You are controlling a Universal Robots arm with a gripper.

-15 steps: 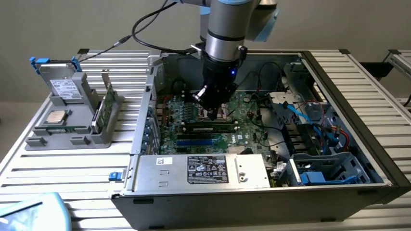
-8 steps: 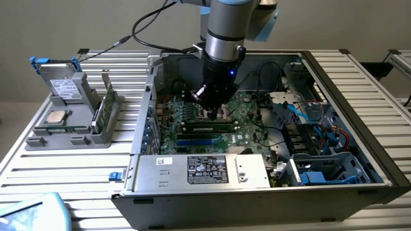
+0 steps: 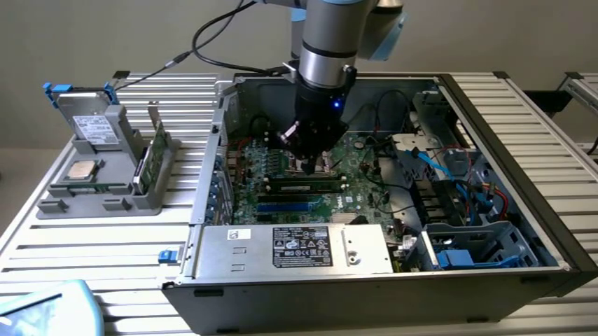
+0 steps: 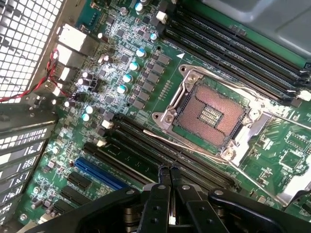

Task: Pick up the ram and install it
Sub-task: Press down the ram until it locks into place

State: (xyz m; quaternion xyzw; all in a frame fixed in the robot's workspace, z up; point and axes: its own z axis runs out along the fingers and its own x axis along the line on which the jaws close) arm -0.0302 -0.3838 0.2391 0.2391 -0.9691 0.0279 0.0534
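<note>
The ram (image 3: pixel 304 187), a long dark stick with pale labels, lies along a memory slot on the motherboard (image 3: pixel 360 203) inside the open computer case. My gripper (image 3: pixel 307 166) hangs straight down over the board, its tips just above the ram's far side. In the wrist view the gripper (image 4: pixel 169 170) is shut, the black fingers (image 4: pixel 159 196) pressed together with nothing between them. Their tips sit over the row of memory slots beside the empty processor socket (image 4: pixel 209 114). A dark-green strip, apparently the ram (image 4: pixel 133 156), shows in one slot; whether the tips touch it I cannot tell.
The case walls (image 3: pixel 210 175) ring the board, with a power supply box (image 3: pixel 294 248) at the front and drive bays with blue cables (image 3: pixel 467 210) on the exterior view's right. On the exterior view's left, a grey holder (image 3: pixel 103 189) carries a green bracket card (image 3: pixel 157 150), a processor chip (image 3: pixel 84 170) and a drive (image 3: pixel 94 126).
</note>
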